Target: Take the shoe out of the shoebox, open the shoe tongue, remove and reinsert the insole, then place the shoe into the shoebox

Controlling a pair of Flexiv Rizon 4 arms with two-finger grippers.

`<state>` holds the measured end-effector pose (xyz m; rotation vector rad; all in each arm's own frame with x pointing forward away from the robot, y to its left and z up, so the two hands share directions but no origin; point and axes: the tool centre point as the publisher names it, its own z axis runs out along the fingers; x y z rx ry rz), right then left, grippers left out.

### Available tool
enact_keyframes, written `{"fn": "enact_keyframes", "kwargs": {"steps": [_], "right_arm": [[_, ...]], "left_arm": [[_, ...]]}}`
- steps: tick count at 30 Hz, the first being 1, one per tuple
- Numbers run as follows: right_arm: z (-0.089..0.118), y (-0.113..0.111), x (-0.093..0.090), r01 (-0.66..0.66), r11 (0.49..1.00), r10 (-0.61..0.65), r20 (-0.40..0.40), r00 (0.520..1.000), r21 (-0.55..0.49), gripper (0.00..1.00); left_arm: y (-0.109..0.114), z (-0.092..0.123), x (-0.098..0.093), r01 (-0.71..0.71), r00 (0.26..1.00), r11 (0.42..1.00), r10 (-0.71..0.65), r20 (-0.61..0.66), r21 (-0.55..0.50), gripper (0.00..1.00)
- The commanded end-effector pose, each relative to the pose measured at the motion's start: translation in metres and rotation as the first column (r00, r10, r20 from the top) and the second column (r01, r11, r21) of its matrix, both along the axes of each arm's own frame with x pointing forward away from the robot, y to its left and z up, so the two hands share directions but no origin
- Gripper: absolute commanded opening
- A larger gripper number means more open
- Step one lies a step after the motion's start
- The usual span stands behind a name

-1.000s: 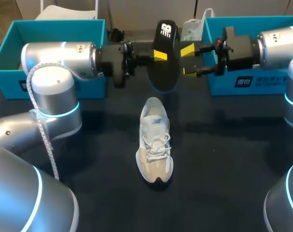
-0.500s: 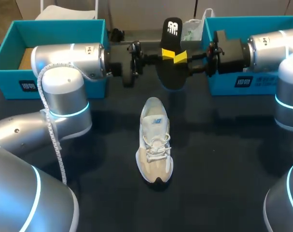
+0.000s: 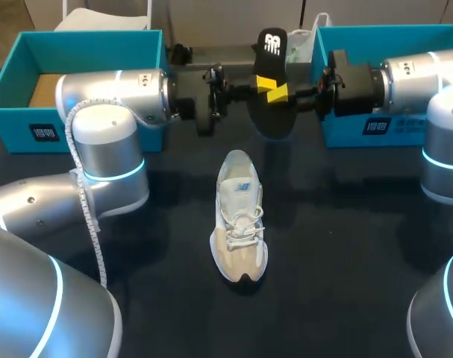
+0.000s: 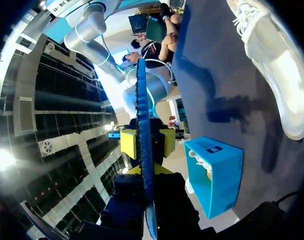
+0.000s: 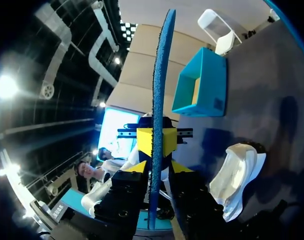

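Observation:
The black insole [image 3: 272, 119] hangs upright in the air behind the shoe, blue underside edge-on in both wrist views [image 4: 141, 100] [image 5: 162, 65]. My left gripper [image 3: 262, 82] [image 4: 147, 170] comes in from the left and is shut on its middle. My right gripper [image 3: 280, 95] [image 5: 157, 167] faces it from the other side. Its yellow tips stand close on either side of the insole with a thin gap showing, so it is open. The grey and white shoe [image 3: 239, 224] [image 4: 277, 65] [image 5: 237, 175] lies on the dark table, toe toward me, untouched.
Two teal boxes stand at the back: one at the left [image 3: 84, 33] [image 5: 204, 82] with a brown floor showing, one at the right [image 3: 390, 30] [image 4: 217, 175]. Both arms span the back of the table. A white bag [image 3: 297, 41] sits between the boxes.
My right gripper has slid in toward the insole and narrowed from wide open to close around it. The left arm has carried the insole slightly right and further back.

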<state>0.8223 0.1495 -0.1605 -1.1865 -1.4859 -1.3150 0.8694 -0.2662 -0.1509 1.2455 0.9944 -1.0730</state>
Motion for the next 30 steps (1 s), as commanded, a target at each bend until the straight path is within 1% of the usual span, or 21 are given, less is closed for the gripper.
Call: {"fn": "enact_keyframes", "kwargs": {"steps": [1, 3, 4, 5, 11, 13, 14, 15, 20, 25, 28, 30], "right_arm": [[0.0, 0.001, 0.003, -0.006, 1.0, 0.006, -0.001, 1.0, -0.001, 0.18], [-0.001, 0.001, 0.004, -0.005, 1.0, 0.005, 0.0, 1.0, 0.0, 0.12], [-0.001, 0.001, 0.004, -0.004, 1.0, 0.004, 0.0, 1.0, 0.0, 0.04], [-0.001, 0.001, 0.004, -0.003, 1.0, 0.003, 0.0, 1.0, 0.0, 0.0], [-0.003, 0.001, 0.005, -0.005, 1.0, 0.005, 0.0, 1.0, 0.002, 0.0], [-0.004, 0.0, 0.005, -0.005, 1.0, 0.005, -0.001, 1.0, 0.002, 0.0], [-0.005, -0.001, 0.004, -0.004, 1.0, 0.004, -0.002, 1.0, 0.002, 0.0], [-0.005, -0.001, 0.004, -0.003, 1.0, 0.003, -0.003, 1.0, 0.001, 0.0], [-0.007, -0.006, 0.002, 0.024, 1.0, -0.024, -0.002, 1.0, -0.003, 0.0], [-0.01, -0.011, 0.003, 0.045, 0.999, -0.045, 0.017, 0.999, -0.016, 0.0], [-0.01, -0.015, 0.006, 0.062, 0.998, -0.06, 0.056, 0.997, -0.029, 0.0], [-0.01, -0.017, 0.007, 0.074, 0.997, -0.071, 0.092, 0.993, -0.033, 0.0]], "left_arm": [[-0.003, -0.001, 0.0, -0.005, 1.0, 1.0, 0.005, 0.005, -0.005, 0.0], [-0.003, -0.001, 0.0, -0.004, 1.0, 1.0, 0.004, 0.005, -0.005, 0.0], [-0.004, -0.001, -0.001, -0.003, 1.0, 1.0, 0.004, 0.005, -0.005, 0.0], [-0.004, -0.001, -0.002, -0.003, 1.0, 1.0, 0.003, 0.004, -0.004, 0.0], [-0.002, 0.001, -0.004, -0.002, 1.0, 1.0, 0.002, 0.003, -0.005, 0.0], [0.0, 0.002, -0.004, -0.004, 1.0, 1.0, 0.004, 0.006, -0.006, 0.51], [0.001, 0.003, -0.003, -0.005, 1.0, 1.0, 0.005, 0.007, -0.006, 0.85], [0.002, 0.004, -0.002, -0.007, 1.0, 1.0, 0.007, 0.008, -0.005, 1.0], [0.012, 0.01, 0.004, -0.034, 0.999, 0.999, 0.034, 0.003, -0.007, 1.0], [0.026, 0.012, 0.003, -0.038, 0.997, 0.999, 0.04, -0.061, 0.026, 1.0], [0.04, 0.011, 0.002, -0.044, 0.988, 0.997, 0.053, -0.146, 0.063, 1.0], [0.048, 0.01, 0.0, -0.04, 0.983, 0.996, 0.054, -0.173, 0.085, 1.0]]}}
